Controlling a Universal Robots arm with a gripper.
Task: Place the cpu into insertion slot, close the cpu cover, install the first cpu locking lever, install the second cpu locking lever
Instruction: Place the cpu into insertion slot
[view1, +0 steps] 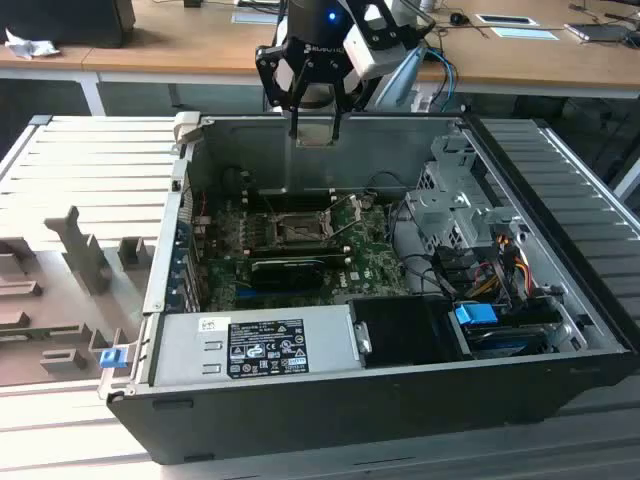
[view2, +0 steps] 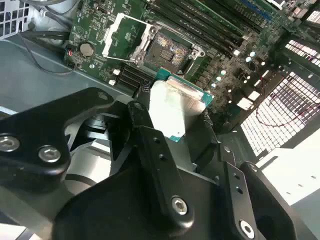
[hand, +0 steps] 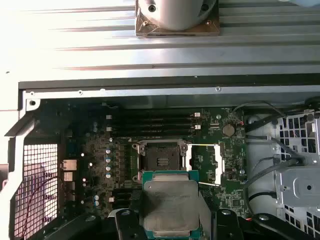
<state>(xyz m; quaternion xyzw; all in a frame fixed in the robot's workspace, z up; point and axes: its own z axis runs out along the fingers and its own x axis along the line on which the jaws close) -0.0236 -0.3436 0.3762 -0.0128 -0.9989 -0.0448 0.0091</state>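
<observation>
Barely begun: holding the cpu (hand: 170, 207) pinched in the gripper (view1: 314, 138), jaws closed to its width, high over the far edge of the case (view1: 400, 122), short of the bare socket (hand: 161, 161), with the cpu cover (hand: 216, 162) hinged open and both locking steps undone.

The tool (view1: 316, 138) holds the cpu (view1: 316, 128) above the open computer case (view1: 400, 400), well apart from the motherboard's socket (view1: 291, 230).

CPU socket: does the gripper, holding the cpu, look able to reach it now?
Probably yes: the cpu cover is swung open, the socket lies bare, and nothing stands between it and the gripper.
</observation>
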